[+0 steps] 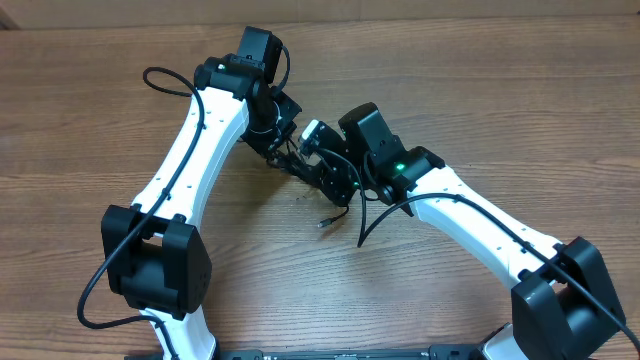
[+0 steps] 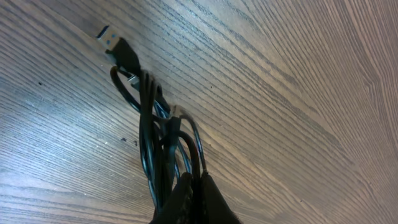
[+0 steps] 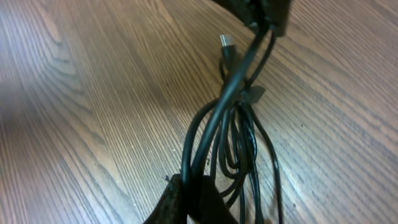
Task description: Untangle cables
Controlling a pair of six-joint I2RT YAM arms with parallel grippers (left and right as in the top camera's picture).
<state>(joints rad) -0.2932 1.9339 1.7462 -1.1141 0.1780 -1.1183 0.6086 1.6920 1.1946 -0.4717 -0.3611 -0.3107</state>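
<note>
We see the left claw (image 2: 194,186) and the right claw (image 3: 189,186) meeting mid-counter (image 1: 500,90), each clamped on the cables (image 2: 152,143), a looped black bundle strung between them. The left claw comes in from 11 o'clock, the right from 4 o'clock. A silver-tipped USB plug (image 2: 112,38) juts free above the wood. Another plug end (image 1: 324,222) lies at 6 o'clock of the bundle. Bare wood opens toward 3 and 9 o'clock. A straight line (image 1: 450,20), edge or seam, crosses at 12 o'clock.

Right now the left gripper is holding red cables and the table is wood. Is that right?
Not quite. The cables are black, not red, as the left wrist view shows. The rest is right: the left gripper is holding them, and the table is wood.
</note>
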